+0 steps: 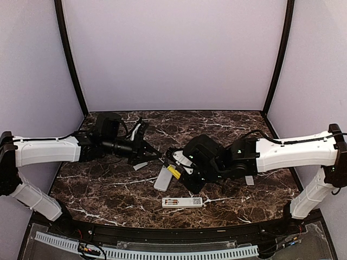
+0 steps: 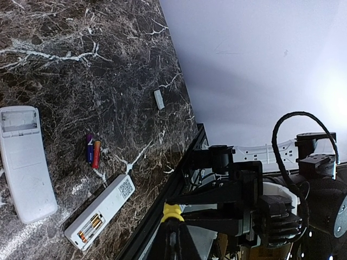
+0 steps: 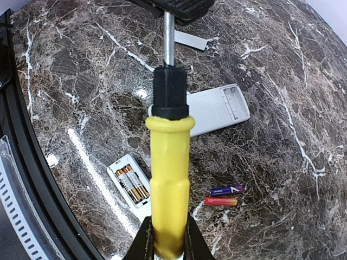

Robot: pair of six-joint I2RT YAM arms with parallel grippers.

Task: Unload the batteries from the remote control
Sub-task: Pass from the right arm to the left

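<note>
A slim white remote control [image 1: 190,202] [image 2: 108,203] [image 3: 120,162] lies face down near the front edge. Its compartment is uncovered and holds gold-and-black batteries [image 2: 89,228] [image 3: 132,184]. A blue battery [image 2: 89,147] [image 3: 226,190] and a red battery [image 2: 96,154] [image 3: 220,201] lie loose on the marble beside it. My right gripper [image 1: 182,169] [image 3: 168,230] is shut on the yellow handle of a screwdriver [image 1: 173,171] [image 3: 169,173]. My left gripper [image 1: 153,156] [image 2: 173,233] is shut on the screwdriver's metal shaft [image 3: 169,38], above the table.
A larger white remote [image 1: 162,177] [image 2: 24,162] [image 3: 217,111] lies face down under the two grippers. Small white covers [image 1: 140,166] [image 1: 249,180] [image 2: 159,99] [image 3: 190,39] lie on the marble. The black table rim [image 2: 162,200] runs along the front.
</note>
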